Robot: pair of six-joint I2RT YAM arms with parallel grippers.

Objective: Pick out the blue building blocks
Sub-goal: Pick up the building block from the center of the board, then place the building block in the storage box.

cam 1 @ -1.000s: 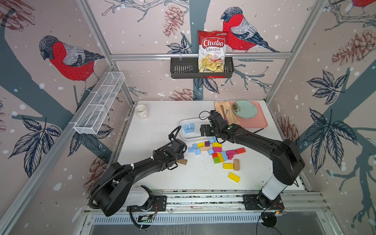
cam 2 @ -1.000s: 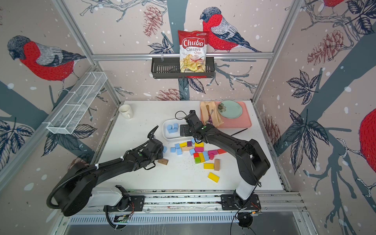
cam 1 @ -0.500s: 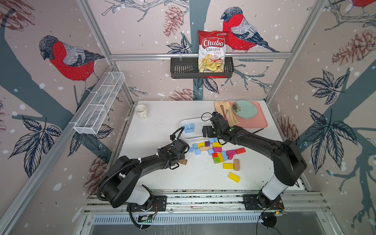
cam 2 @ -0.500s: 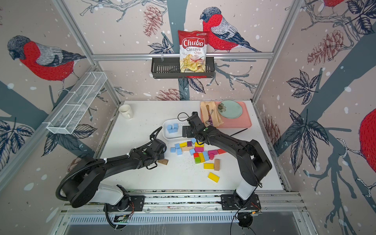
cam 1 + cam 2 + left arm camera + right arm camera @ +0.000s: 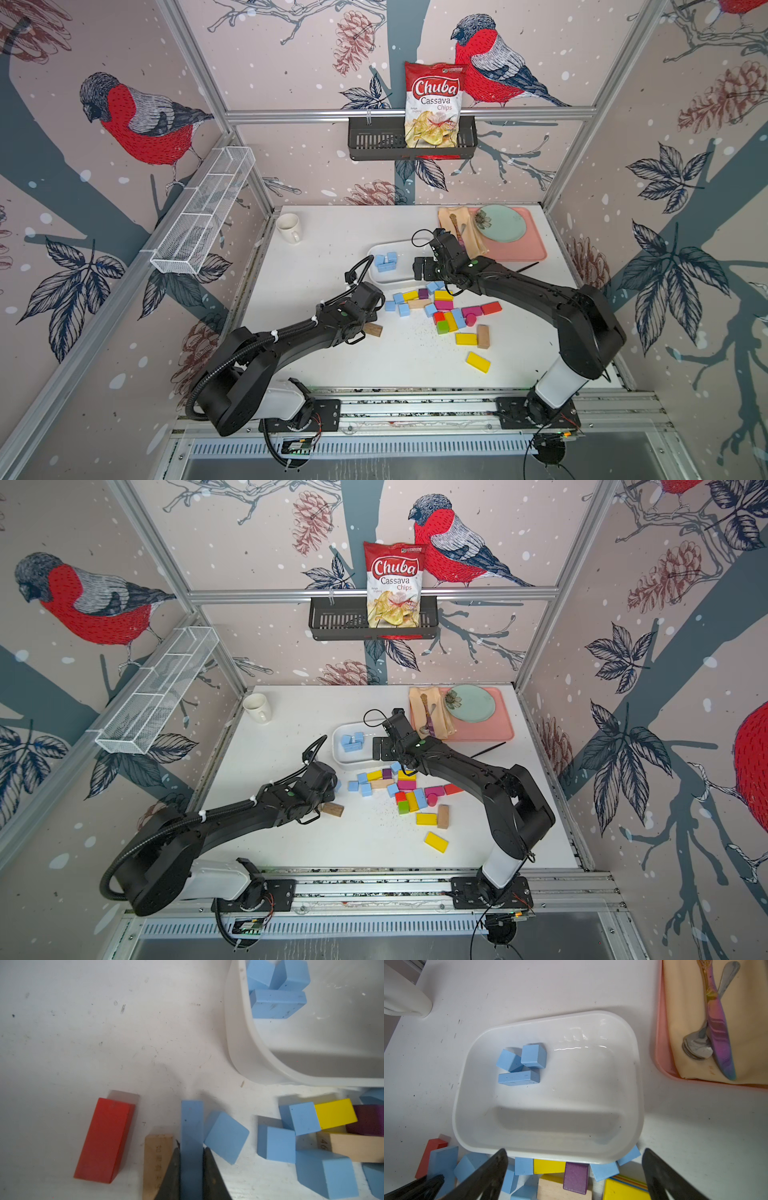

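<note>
My left gripper point(image 5: 191, 1149) is shut on a blue bar block point(image 5: 191, 1122) that lies on the table, at the left end of the mixed pile. A blue cube point(image 5: 226, 1136) leans against that bar. Several more blue building blocks point(image 5: 398, 303) sit among the yellow, pink, red, green and purple ones. Three blue blocks point(image 5: 521, 1061) lie in the white tray point(image 5: 636, 1076). My right gripper point(image 5: 574, 1153) hangs open over the tray's near rim, holding nothing. In both top views the left wrist point(image 5: 365, 296) hides its own fingers.
A plain wooden block point(image 5: 374, 329) and a red block point(image 5: 104, 1140) lie beside the left gripper. Behind the right arm is a pink tray point(image 5: 530, 249) with a green plate point(image 5: 503, 222) and cutlery. A mug point(image 5: 289, 226) stands back left. Yellow blocks point(image 5: 478, 361) lie near the front.
My left gripper has shut on the blue bar block. The right gripper has barely moved and stays open.
</note>
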